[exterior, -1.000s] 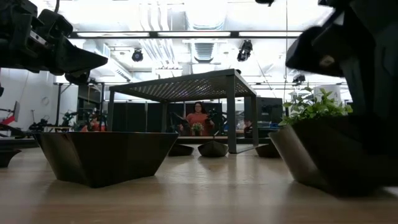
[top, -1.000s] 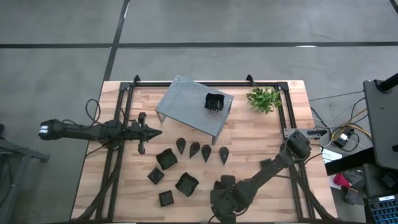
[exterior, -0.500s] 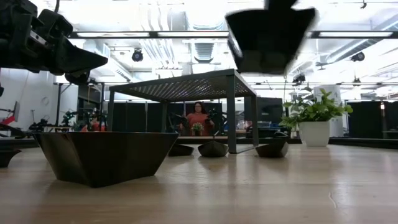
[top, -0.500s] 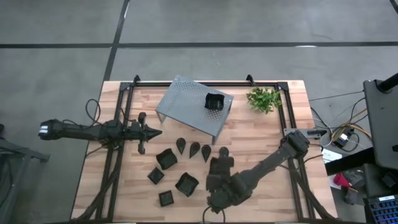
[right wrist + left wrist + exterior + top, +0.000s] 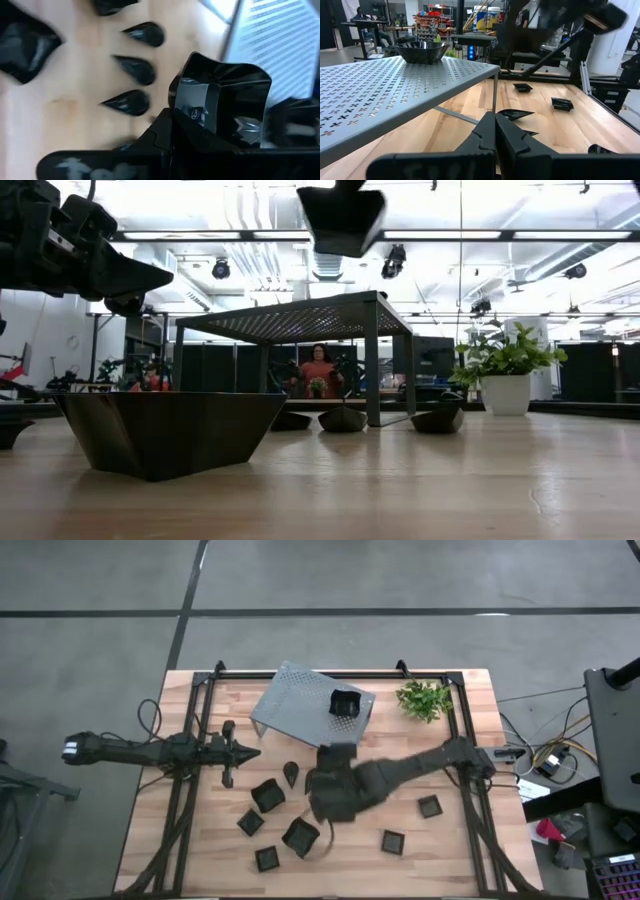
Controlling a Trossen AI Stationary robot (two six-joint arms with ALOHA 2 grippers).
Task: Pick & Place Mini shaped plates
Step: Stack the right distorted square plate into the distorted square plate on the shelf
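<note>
My right gripper (image 5: 332,772) hangs above the middle of the table, shut on a square black mini plate (image 5: 222,97), which also shows high up in the low view (image 5: 342,218). Below it lie teardrop plates (image 5: 135,67), and more square plates (image 5: 267,795) rest on their bases on the wood. One square plate (image 5: 345,702) stands on the grey perforated shelf (image 5: 300,710). My left gripper (image 5: 250,751) waits shut at the table's left, pointing level toward the shelf, with nothing in it. My right gripper pinches one side wall of the square plate at its rim (image 5: 182,102) between its two fingers. The fingers slant down from the table's right and near side. The plate is lifted clear of the table and tilted, its hollow showing in the right wrist view.
A small green plant (image 5: 424,700) stands in a white pot at the far right. Two square plates (image 5: 391,840) (image 5: 429,806) lie near the right front. A black frame rail (image 5: 330,673) runs along the table's far edge behind the shelf.
My right gripper has risen from the table's near edge and swung toward the far edge and the shelf, turning as it went. The square plate has gone with it and is lifted clear of the wood.
</note>
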